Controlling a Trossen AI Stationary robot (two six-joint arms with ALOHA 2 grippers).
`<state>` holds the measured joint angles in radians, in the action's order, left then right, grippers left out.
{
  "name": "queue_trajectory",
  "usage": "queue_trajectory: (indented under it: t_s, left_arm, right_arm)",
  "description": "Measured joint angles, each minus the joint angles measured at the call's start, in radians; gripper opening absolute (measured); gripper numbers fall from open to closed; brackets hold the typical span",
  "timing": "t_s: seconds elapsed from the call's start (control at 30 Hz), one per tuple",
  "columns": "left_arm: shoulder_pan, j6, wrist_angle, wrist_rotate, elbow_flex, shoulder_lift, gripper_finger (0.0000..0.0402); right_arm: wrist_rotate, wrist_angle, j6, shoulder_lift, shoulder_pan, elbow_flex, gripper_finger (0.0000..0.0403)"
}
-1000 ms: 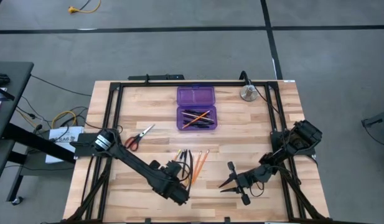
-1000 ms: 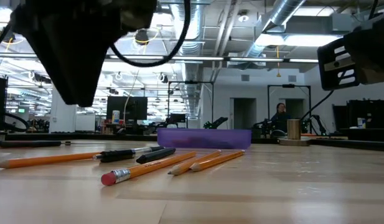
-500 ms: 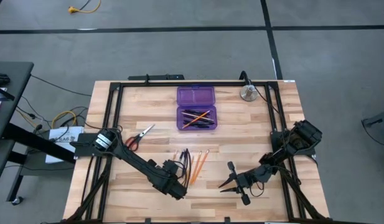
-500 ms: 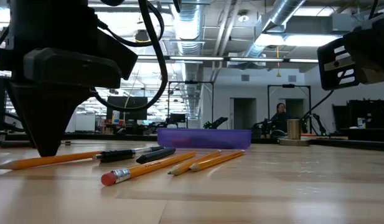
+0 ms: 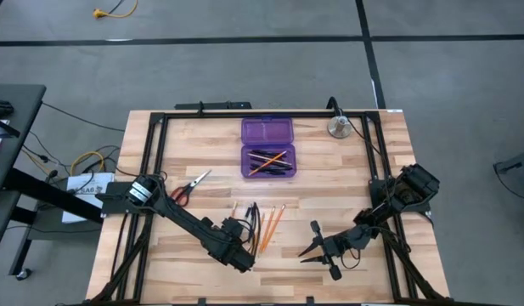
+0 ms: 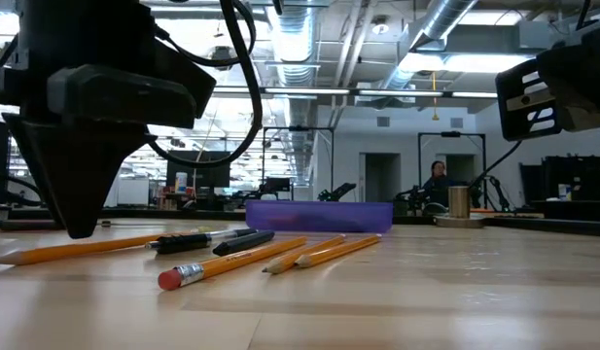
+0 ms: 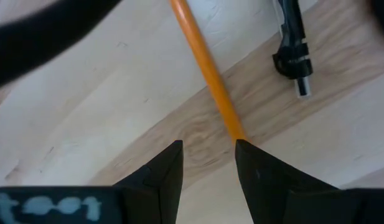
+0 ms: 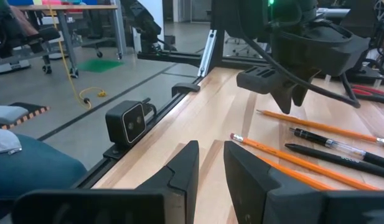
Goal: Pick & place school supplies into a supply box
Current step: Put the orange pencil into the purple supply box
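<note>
Several orange pencils (image 5: 274, 219) and black pens (image 5: 253, 217) lie flat on the wooden table, near its front. My left gripper (image 5: 237, 253) points down over the leftmost orange pencil (image 6: 76, 250). It is open, and one fingertip covers the pencil's shaft in the left wrist view. A black pen (image 7: 294, 50) lies beside it. The purple supply box (image 5: 267, 160) stands open at the far middle with pencils and pens inside. Red-handled scissors (image 5: 189, 187) lie at the left. My right gripper (image 5: 306, 249) waits low at the front right, its fingers a little apart. My left gripper comes from above with its fingers across the orange pencil's shaft (image 7: 223, 109). One fingertip (image 7: 244, 152) hides the pencil where they meet. I cannot tell whether it touches the pencil, which lies flat on the table.
A round silver metal object (image 5: 338, 127) stands at the far right. A black frame rail (image 5: 155, 161) runs along the table's edges. Bare wood lies between the loose pencils and the box. A person (image 6: 438, 175) sits far off in the room.
My left gripper has come down toward the leftmost orange pencil and a little toward the table's left side, and is now just above the table. Its fingers have stayed open.
</note>
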<state>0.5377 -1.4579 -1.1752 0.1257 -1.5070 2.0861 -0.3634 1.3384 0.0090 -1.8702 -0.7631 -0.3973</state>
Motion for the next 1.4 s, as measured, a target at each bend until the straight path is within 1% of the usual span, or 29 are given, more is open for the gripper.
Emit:
queue_trajectory:
  t_s: [0.27,0.47,0.63,0.73,0.83,0.97,1.13,1.3,1.4]
  left_arm:
    - [-0.009,0.001,0.070,0.019,0.000,0.000,0.0136]
    - [-0.019,0.005,0.085,0.017,0.004,-0.001,0.0136]
    - [-0.032,0.003,0.147,-0.005,0.037,-0.002,0.0136]
    - [-0.044,-0.003,0.206,-0.038,0.067,-0.004,0.0136]
    - [-0.052,-0.009,0.236,-0.075,0.099,-0.003,0.0136]
    - [-0.057,-0.056,0.244,-0.086,0.117,-0.005,0.0133]
    - [-0.056,-0.171,0.234,-0.080,0.117,-0.003,0.0103]
    - [-0.056,-0.180,0.233,-0.060,0.118,-0.003,0.0055]
    - [-0.052,-0.206,0.225,-0.011,0.119,-0.003,0.0025]
  right_arm:
    - [0.000,0.000,0.000,0.000,0.000,0.000,0.0072]
    - [0.000,0.000,0.000,0.000,0.000,0.000,0.0072]
    - [0.000,0.000,0.000,0.000,0.000,0.000,0.0072]
    - [0.000,0.000,0.000,0.000,0.000,0.000,0.0072]
    - [0.000,0.000,0.000,0.000,0.000,0.000,0.0072]
    - [0.000,0.000,0.000,0.000,0.000,0.000,0.0072]
    - [0.000,0.000,0.000,0.000,0.000,0.000,0.0072]
    - [0.000,0.000,0.000,0.000,0.000,0.000,0.0072]
    - [0.000,0.000,0.000,0.000,0.000,0.000,0.0072]
